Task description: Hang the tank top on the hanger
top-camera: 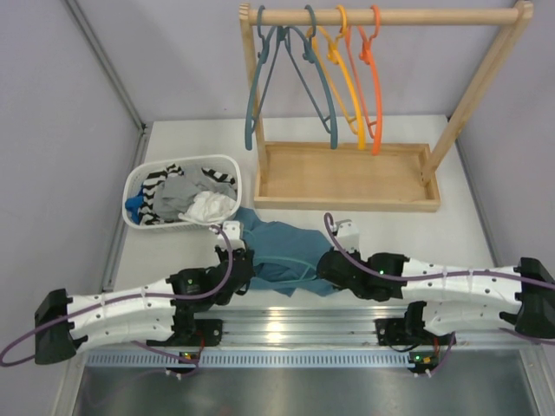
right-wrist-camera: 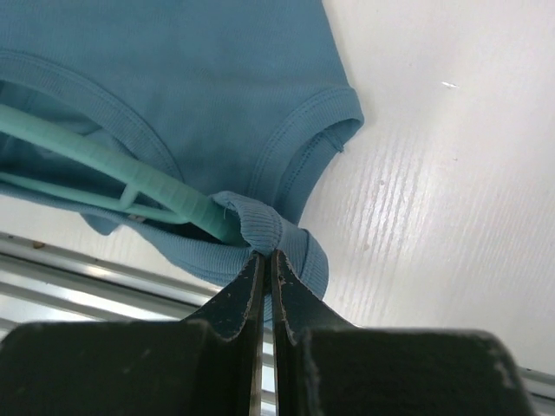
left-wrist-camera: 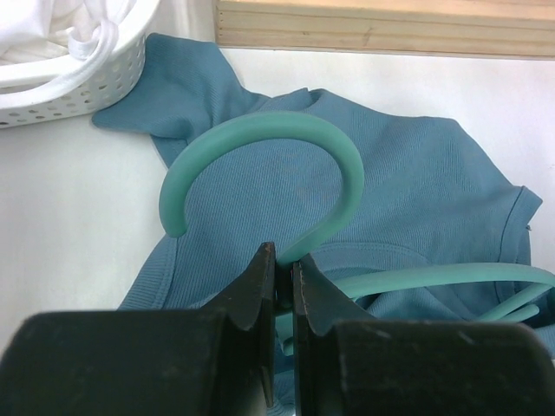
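The teal-blue tank top (top-camera: 279, 247) lies crumpled on the table between the two arms; it also shows in the left wrist view (left-wrist-camera: 408, 182) and the right wrist view (right-wrist-camera: 191, 78). The light teal-green hanger (left-wrist-camera: 269, 139) lies on and partly inside it, hook up in the left wrist view; one arm shows in the right wrist view (right-wrist-camera: 113, 165). My left gripper (left-wrist-camera: 283, 260) is shut on the hanger's neck just below the hook. My right gripper (right-wrist-camera: 267, 257) is shut on the tank top's shoulder strap (right-wrist-camera: 269, 227), which wraps over the hanger arm's end.
A white basket (top-camera: 224, 163) of grey, white and striped clothes stands at the back left, close to the tank top. A wooden rack (top-camera: 381, 16) with slate-blue, yellow and orange hangers stands on its tray base (top-camera: 347, 201) behind. The metal rail (top-camera: 286, 328) runs along the near edge.
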Robot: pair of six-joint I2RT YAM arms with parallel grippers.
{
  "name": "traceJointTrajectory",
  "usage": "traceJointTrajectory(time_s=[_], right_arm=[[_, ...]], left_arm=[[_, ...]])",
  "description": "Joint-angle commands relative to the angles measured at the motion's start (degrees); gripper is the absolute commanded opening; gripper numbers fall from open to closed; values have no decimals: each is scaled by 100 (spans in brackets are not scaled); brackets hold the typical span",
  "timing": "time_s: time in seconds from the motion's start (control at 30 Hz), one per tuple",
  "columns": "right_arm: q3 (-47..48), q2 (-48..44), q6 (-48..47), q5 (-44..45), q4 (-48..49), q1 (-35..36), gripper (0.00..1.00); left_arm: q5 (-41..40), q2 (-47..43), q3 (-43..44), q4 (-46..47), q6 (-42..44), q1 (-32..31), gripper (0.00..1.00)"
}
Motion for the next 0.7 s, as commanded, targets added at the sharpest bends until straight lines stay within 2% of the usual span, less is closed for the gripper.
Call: traceJointTrajectory(time_s=[0.0, 0.17, 0.4, 0.53, 0.67], right_arm=[[380, -41, -129, 210, -57, 255, 0], [485, 39, -216, 228, -23, 361, 0], [1337, 495, -576, 474, -136, 352, 0], [1531, 811, -691, 439, -5, 352, 0], [1575, 716, -831, 298, 303, 352, 0]], left_arm=[[-202, 50, 304, 166, -29, -16, 0], [-9, 93, 392, 359, 235, -16, 0], [176, 427, 542, 464, 261, -16, 0], [202, 533, 630, 667, 367, -16, 0], [158, 769, 761, 772, 384, -16, 0]])
